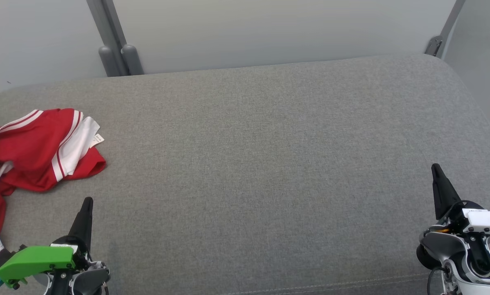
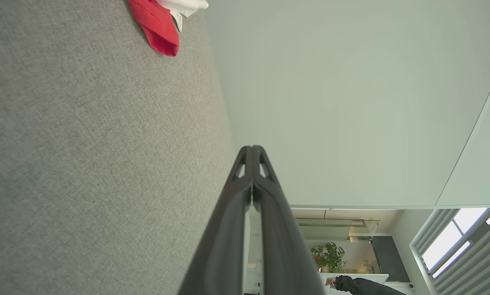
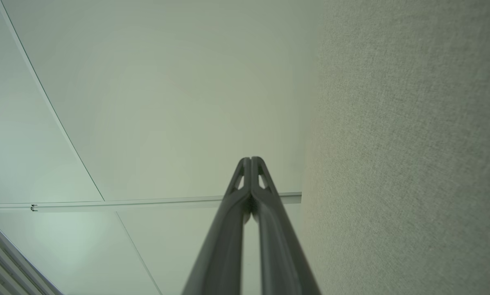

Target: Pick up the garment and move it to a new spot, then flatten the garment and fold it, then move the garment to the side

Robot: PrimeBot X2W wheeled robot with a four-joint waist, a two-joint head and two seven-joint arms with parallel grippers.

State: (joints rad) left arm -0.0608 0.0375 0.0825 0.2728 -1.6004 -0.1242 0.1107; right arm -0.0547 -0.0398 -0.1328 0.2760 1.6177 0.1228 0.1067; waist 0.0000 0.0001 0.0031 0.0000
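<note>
Head view: we see red-and-white garment (image 1: 36,147) crumpled at left edge of grey cushion (image 1: 269,164); left pincer (image 1: 87,200) and right pincer (image 1: 435,167) both closed, empty, parked low, likely awaiting pickup.

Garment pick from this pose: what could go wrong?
1. The garment lies crumpled at the left end of the grey cushion, partly past the head view's edge; a pinch may catch several layers or just a loose flap.
2. The left tool is shut; unless it opens first, it will likely shove the cloth.
3. The right tool sits far across, so it probably cannot help until the garment is moved centre.
</note>
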